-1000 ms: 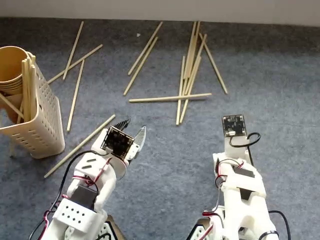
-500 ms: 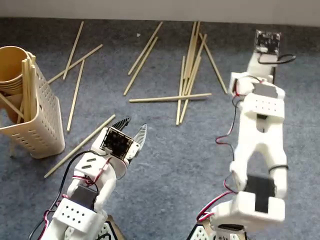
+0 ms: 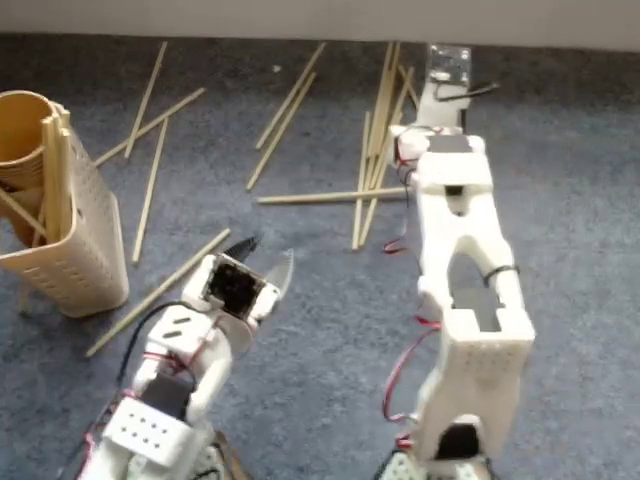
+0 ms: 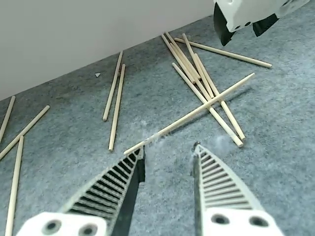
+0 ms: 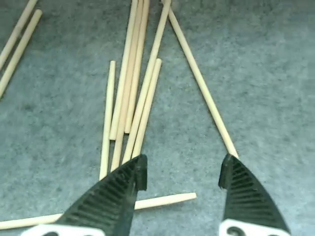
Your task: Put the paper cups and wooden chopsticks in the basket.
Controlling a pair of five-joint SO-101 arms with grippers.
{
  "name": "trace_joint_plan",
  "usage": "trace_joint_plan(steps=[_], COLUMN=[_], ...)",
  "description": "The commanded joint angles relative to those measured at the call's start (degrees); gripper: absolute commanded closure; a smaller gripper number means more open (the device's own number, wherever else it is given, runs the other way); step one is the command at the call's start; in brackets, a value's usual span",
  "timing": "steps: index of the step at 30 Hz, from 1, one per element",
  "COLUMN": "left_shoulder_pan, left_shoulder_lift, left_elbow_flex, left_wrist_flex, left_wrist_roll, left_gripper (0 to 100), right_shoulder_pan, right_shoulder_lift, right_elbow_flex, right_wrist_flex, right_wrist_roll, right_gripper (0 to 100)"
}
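1. The right arm [image 3: 455,230] lies extended far forward over the grey carpet [image 3: 560,200]. Its links run almost in one straight line, and its wrist is above the far cluster of wooden chopsticks [image 3: 380,120].
2. The right gripper [image 5: 184,164] is spread wide and holds nothing. Its tips point down close to the carpet, with bare carpet between them. A slanting chopstick [image 5: 202,83] ends right by one finger, and a bundle of sticks [image 5: 130,83] ends by the other. A crosswise stick [image 5: 162,200] passes under that second finger.
3. The left arm [image 3: 190,370] is folded back near its base, with its wrist aimed toward the middle of the table.
4. The left gripper [image 3: 266,252] is also spread and empty, hanging over the carpet. A long chopstick [image 3: 160,290] lies diagonally just beside it, on the basket's side.
5. The basket [image 3: 85,250], white and perforated, stands at the table's left edge, well apart from both grippers. It holds stacked paper cups [image 3: 22,125] and several upright chopsticks [image 3: 55,170].
6. Other loose pairs [image 3: 150,180] lie scattered on the carpet near the basket.
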Motion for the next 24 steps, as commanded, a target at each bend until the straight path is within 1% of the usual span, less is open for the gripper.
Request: trace_joint_plan(steps=[1,5,8,14,18,24], left_shoulder_pan=[0.8,0.9,2.9,3.7,3.7,3.8], left_shoulder_lift=[-0.3,-0.3,-0.3,-0.3,-0.3,-0.3], left_elbow_flex=[0.1,0.1,0.1,0.2,0.2,0.2], left_wrist_flex=[-0.9,-0.8,-0.8,-0.7,-0.7,-0.7], left_wrist_roll=[0.2,0.2,0.2,0.2,0.2,0.2], left_gripper=[82,82,82,82,82,82], right_shoulder_pan=[-1.1,-1.1,-1.1,0.0,0.9,-0.1], right_shoulder_lift=[0.8,2.6,5.5,10.5,15.8,26.7], right_elbow_flex=[-1.7,-1.1,-1.8,-7.1,-14.2,-31.4], right_wrist_flex=[-0.4,-1.6,-2.0,-2.0,-2.0,-2.0], right_wrist_roll=[-0.4,0.1,0.4,6.8,8.6,8.4], right_gripper=[76.1,76.1,76.1,76.1,76.1,76.1])
